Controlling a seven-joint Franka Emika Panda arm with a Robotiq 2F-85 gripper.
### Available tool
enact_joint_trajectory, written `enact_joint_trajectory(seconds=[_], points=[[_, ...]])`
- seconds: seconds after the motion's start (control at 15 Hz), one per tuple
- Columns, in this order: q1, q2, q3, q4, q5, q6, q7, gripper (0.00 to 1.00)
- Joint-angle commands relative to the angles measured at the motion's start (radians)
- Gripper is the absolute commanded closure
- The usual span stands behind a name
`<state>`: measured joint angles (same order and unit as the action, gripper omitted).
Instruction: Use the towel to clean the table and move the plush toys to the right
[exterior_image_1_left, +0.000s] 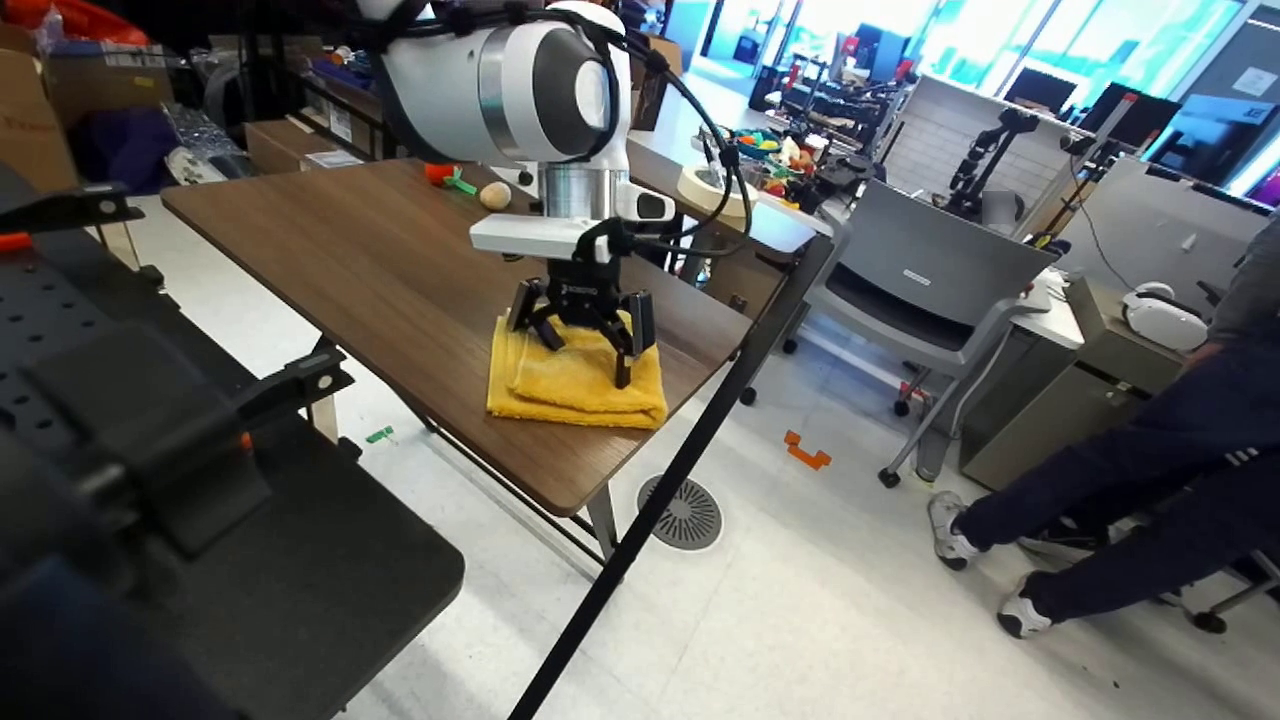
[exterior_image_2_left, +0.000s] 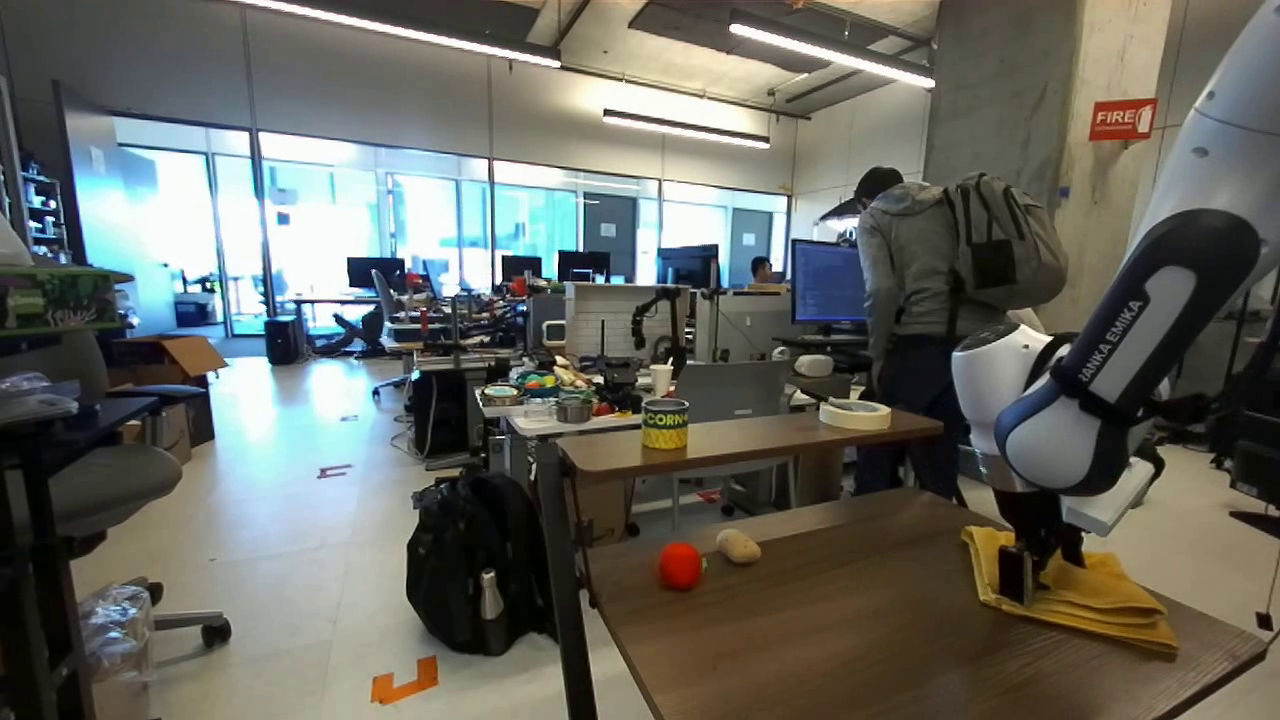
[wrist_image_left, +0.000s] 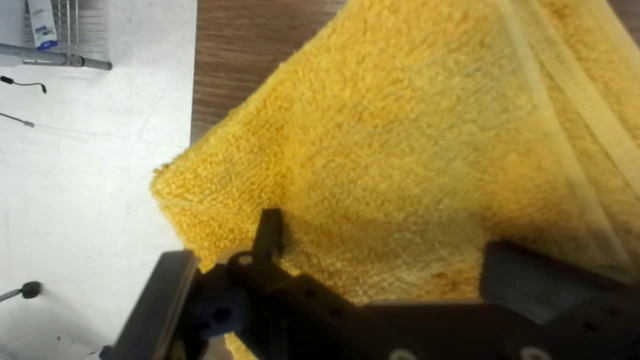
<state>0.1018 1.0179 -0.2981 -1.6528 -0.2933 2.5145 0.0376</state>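
The folded yellow towel (exterior_image_1_left: 570, 388) lies on the wood-grain table (exterior_image_1_left: 350, 250) beneath the Robotiq gripper (exterior_image_1_left: 588, 366), whose jaws stand wide and empty. Beyond, at the towel's eleven o'clock in an exterior view, rest a beige plush (exterior_image_1_left: 495, 195) and red plush (exterior_image_1_left: 437, 173).

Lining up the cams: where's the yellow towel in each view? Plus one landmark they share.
In an exterior view: towel near centre, slightly left, under the jaws.
In an exterior view: towel at lower right, under the jaws.
Wrist view: towel from the centre to the right edge, jaws along the bottom.
Shared landmark: brown table; its top shows beside the towel in all three.
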Motion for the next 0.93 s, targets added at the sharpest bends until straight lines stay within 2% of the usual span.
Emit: enact_joint_trajectory(seconds=[0.0, 0.2, 0.47, 0.67, 0.87], points=[[0.008, 0.013, 0.073, -0.026, -0.050, -0.057, -0.072, 0.00], [0.090, -0.025, 0.091, -0.092, -0.145, -0.047, -0.065, 0.00], [0.239, -0.066, 0.093, -0.171, -0.300, -0.040, -0.026, 0.00], [0.353, -0.102, 0.104, -0.239, -0.444, -0.007, 0.032, 0.00], [0.440, -0.161, 0.148, -0.315, -0.610, 0.021, 0.134, 0.00]])
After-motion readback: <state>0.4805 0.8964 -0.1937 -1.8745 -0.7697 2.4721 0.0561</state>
